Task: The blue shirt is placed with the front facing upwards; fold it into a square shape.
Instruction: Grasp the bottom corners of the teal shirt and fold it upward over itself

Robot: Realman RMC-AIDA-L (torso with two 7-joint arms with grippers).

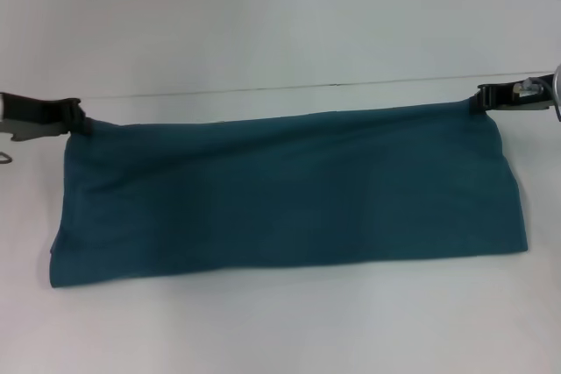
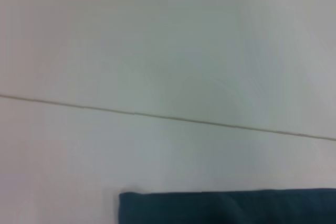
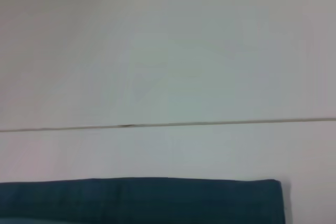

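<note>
While the left gripper (image 1: 83, 118) sits at the shirt's far left corner, jaws clamped on the fabric, the shirt (image 1: 289, 190) lies folded into a wide band across the white surface (image 1: 280, 32), plain teal side up. Right gripper (image 1: 484, 99) pinches the far right corner, jaws closed on it.

White table surface (image 1: 280, 321) spans the whole work area. One thin dark seam line (image 1: 289, 88) crosses it from side to side, lying just beyond both sets of jaws.
</note>
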